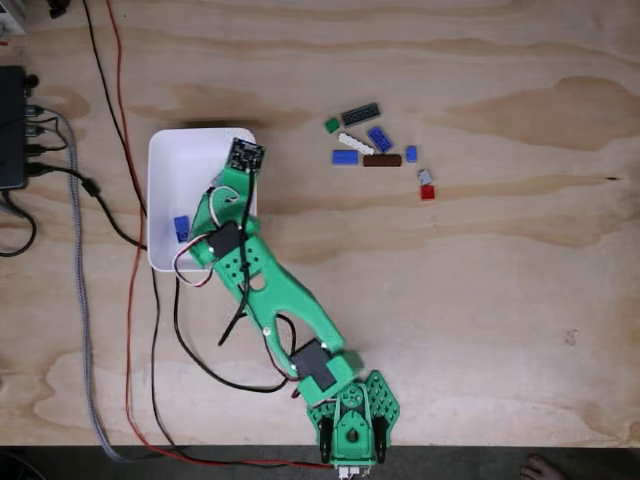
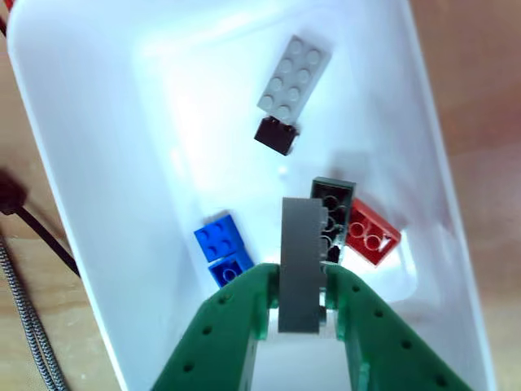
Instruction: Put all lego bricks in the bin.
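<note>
1. Your desk (image 1: 480, 300) is a sheet of pale plywood with wavy grain; along the bottom edge of the fixed view a strip of dark floor shows.
2. Your green arm (image 1: 270, 290) runs from its base at the bottom edge up and to the left, with its wrist over the bin.
3. The bin (image 1: 170, 160), a shallow white tray, lies on the left half of the desk in the fixed view; in the other view its white wall (image 2: 65, 163) surrounds the bricks already dropped in.
4. A black box (image 1: 12, 125) sits at the left edge, and black and braided grey cables trail from there; a red one runs down the desk from the top edge.
5. Your pincer (image 2: 303, 305) is clamped on an upright grey brick (image 2: 301, 261), well above the bin floor.
6. Inside the bin you have a light grey brick (image 2: 293, 77) touching a small black one (image 2: 275, 134), two blue bricks (image 2: 221, 248), a dark green brick (image 2: 334, 199) and a red brick (image 2: 370, 232).
7. To the right of the bin, well apart from it, loose lego bricks (image 1: 378, 150) lie in a cluster: green, black, white, blue, brown, grey and red.
</note>
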Tool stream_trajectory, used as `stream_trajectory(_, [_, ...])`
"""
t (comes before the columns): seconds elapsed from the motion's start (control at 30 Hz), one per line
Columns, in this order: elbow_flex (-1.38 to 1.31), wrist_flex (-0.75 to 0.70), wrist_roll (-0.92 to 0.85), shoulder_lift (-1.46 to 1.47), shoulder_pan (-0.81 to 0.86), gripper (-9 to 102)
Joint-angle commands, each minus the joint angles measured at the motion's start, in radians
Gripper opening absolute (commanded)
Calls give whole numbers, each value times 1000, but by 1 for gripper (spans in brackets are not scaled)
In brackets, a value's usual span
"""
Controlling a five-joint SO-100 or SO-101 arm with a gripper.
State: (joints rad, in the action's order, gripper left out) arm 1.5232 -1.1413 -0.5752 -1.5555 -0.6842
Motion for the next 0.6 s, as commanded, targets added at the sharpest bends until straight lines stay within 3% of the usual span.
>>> stream_trajectory(0.0, [-135,8,37,43,-41,17])
stream_trajectory(0.13, [-77,54,69,-158,106,22])
stream_trajectory(0.27, [153,153,-192,-417,431,17])
stream_trajectory(0.37, [534,445,-434,-499,661,15])
stream_trajectory(0.43, [739,650,-518,-459,710,16])
stream_trajectory(0.57, [810,784,-511,-285,653,18])
